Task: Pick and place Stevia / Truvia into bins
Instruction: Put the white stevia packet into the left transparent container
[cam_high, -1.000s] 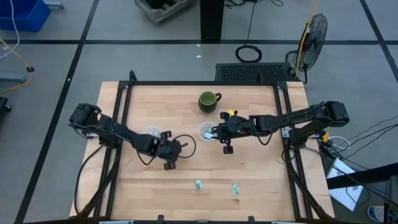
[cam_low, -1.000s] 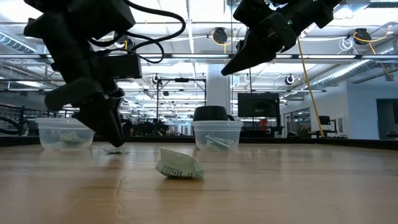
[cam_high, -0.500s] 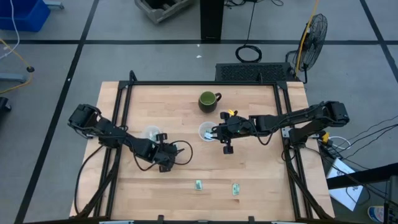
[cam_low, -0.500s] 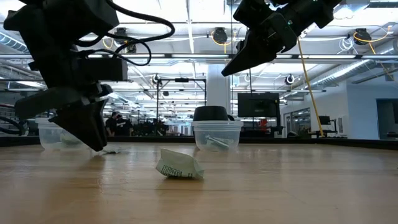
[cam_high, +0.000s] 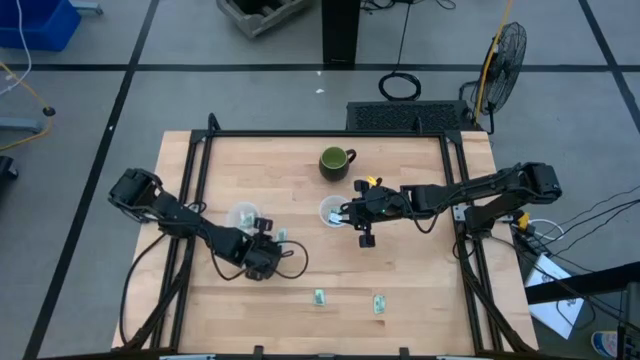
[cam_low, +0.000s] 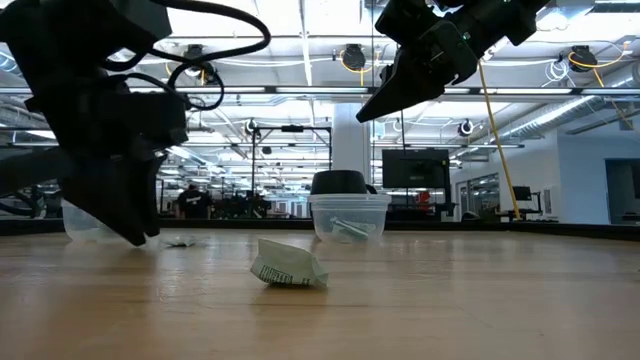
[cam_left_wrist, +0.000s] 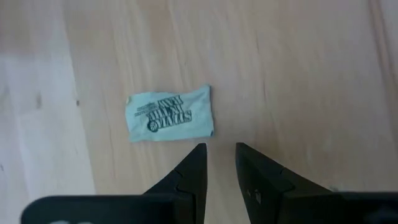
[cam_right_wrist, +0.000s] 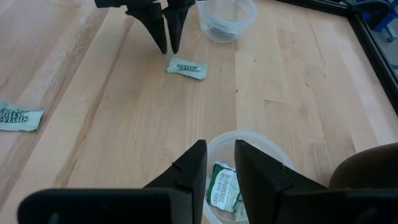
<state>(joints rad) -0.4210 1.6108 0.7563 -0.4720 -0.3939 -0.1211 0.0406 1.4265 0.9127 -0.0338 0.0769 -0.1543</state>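
My left gripper (cam_high: 262, 256) hovers low over the table, on the near side of the left clear cup (cam_high: 243, 215). Its fingers are partly open and touch nothing. One pale green sachet (cam_left_wrist: 169, 114) lies flat on the wood just beyond its fingertips and also shows in the high view (cam_high: 281, 236). My right gripper (cam_high: 352, 212) hangs partly open over the right clear cup (cam_right_wrist: 245, 146), which holds several sachets (cam_right_wrist: 224, 186). Two more sachets (cam_high: 319, 296) (cam_high: 379, 304) lie near the table's near edge. One of them looks crumpled in the low view (cam_low: 288, 265).
A dark green mug (cam_high: 335, 161) stands toward the far edge behind the right cup. A black frame (cam_high: 196, 170) borders the table's left, right and far sides. The left cup (cam_right_wrist: 229, 18) also holds sachets. Bare wood lies between the two near sachets and the cups.
My left gripper has moved back from the sachet beside the left cup, toward the table's near-left. The sachet stays flat on the table. My right arm has kept still.
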